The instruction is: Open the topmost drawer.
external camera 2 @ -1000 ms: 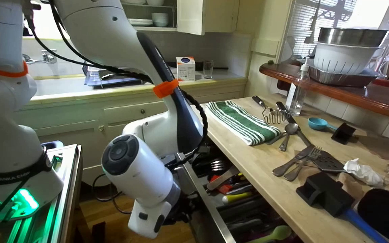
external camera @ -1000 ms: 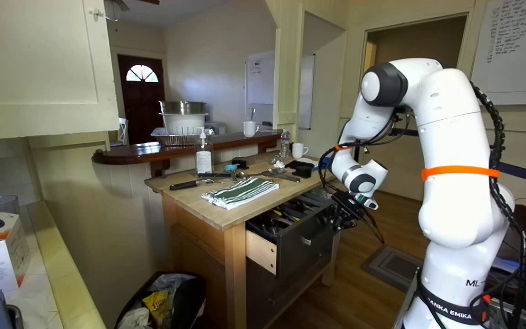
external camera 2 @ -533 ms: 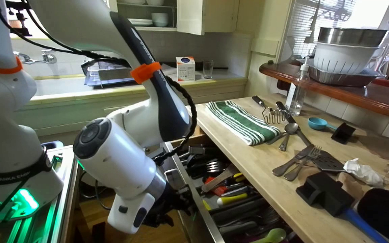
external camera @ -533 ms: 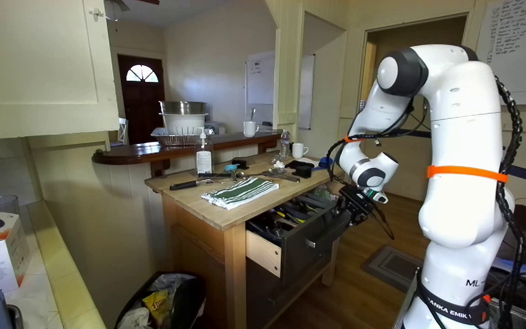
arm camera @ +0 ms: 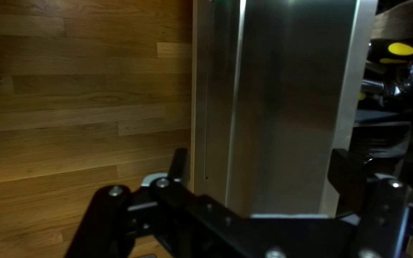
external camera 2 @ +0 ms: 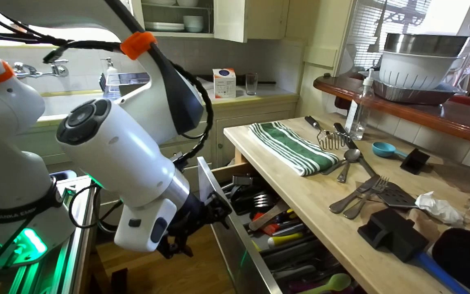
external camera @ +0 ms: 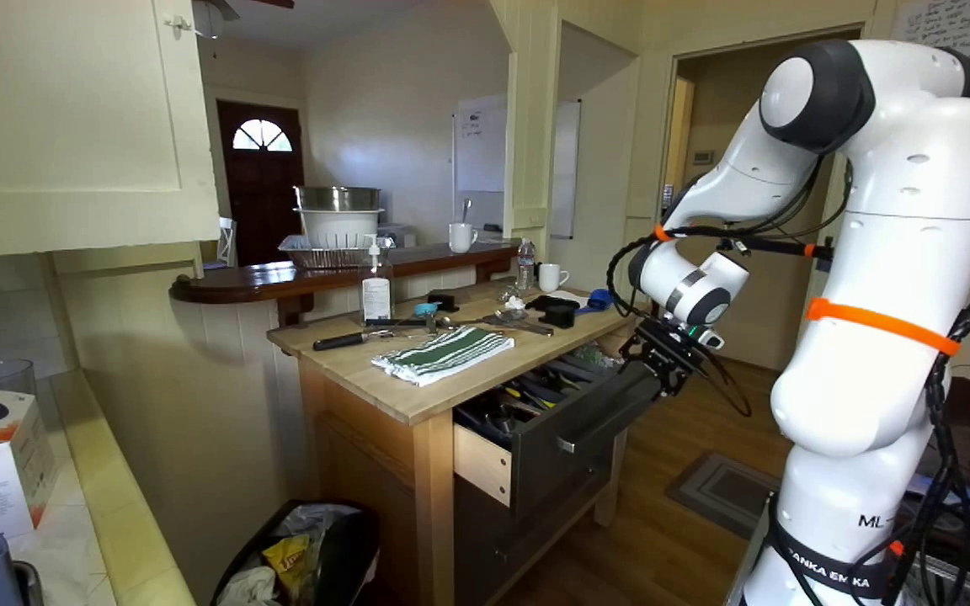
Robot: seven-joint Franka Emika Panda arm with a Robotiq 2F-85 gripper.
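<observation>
The topmost drawer (external camera: pixel 569 442) stands pulled out, its dark grey front and light wood side showing in an exterior view. Dark tools fill its inside, and from above its metal-edged front (external camera 2: pixel 243 249) also shows. My gripper (arm camera: pixel 260 154) is spread wide in the wrist view, with the drawer front (arm camera: pixel 292 107) behind the gap. One of its fingers (arm camera: pixel 179 163) is over the floor side, the other over the drawer's inner edge. Seen from outside, the gripper (external camera: pixel 653 358) is at the far end of the drawer front; whether it touches is unclear.
A wooden worktop (external camera 2: pixel 284 179) above the drawer carries a striped green towel (external camera 2: pixel 294 147), cutlery and a soap bottle (external camera 2: pixel 359 110). Lower drawer fronts (external camera: pixel 527 530) are beneath. A bin (external camera: pixel 295 551) stands beside the cabinet, and a mat (external camera: pixel 716 492) lies on the floor.
The arm has moved up and back from the drawer front, and the jaws have opened. The drawer came out slightly, then slid back a little.
</observation>
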